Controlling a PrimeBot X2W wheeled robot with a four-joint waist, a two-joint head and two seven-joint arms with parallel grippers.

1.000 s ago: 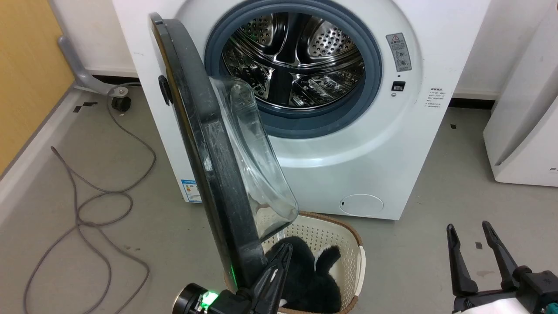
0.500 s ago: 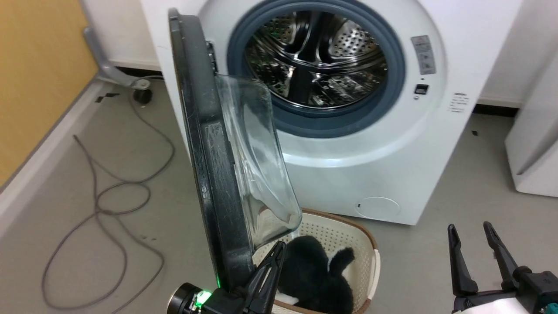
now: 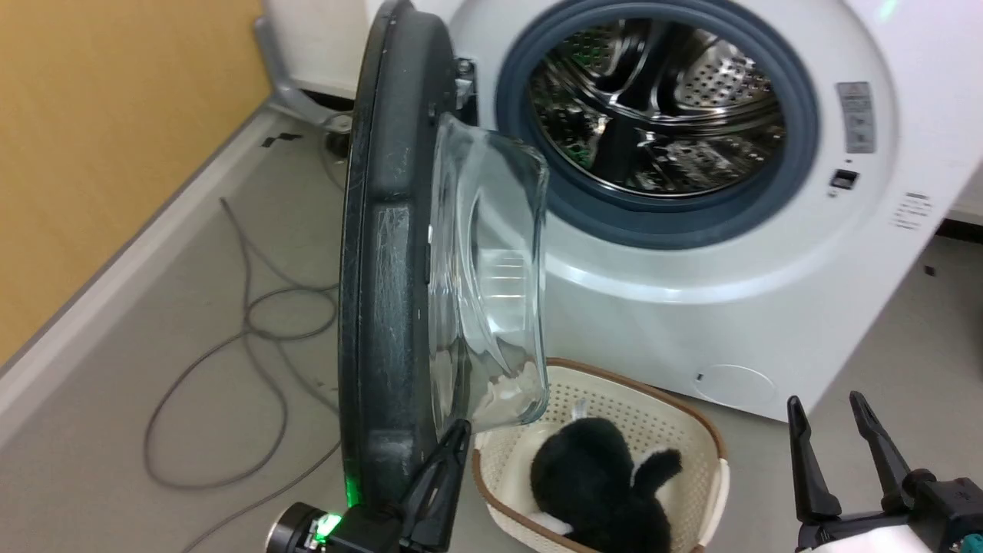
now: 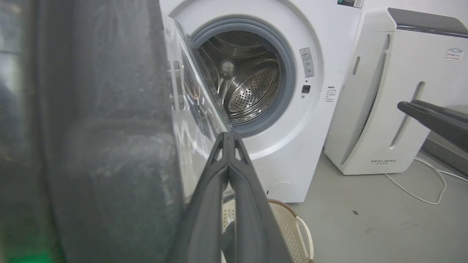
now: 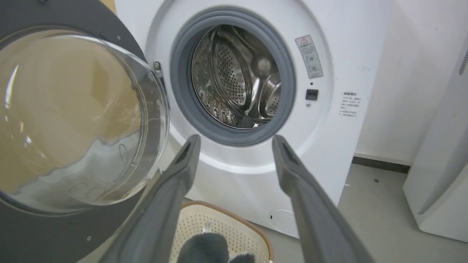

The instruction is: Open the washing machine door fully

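Washing machine door [image 3: 384, 307] stands edge-on, just left of the left hand [image 3: 459, 427], closed together at its lower rim; right hand [image 3: 824, 399], spread apart, hangs well clear.

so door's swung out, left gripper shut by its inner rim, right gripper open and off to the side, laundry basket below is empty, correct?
Not empty: the head view shows a black and white furry item lying in the basket. The rest holds: washing machine door swung out, left gripper shut by its inner rim, right gripper open.
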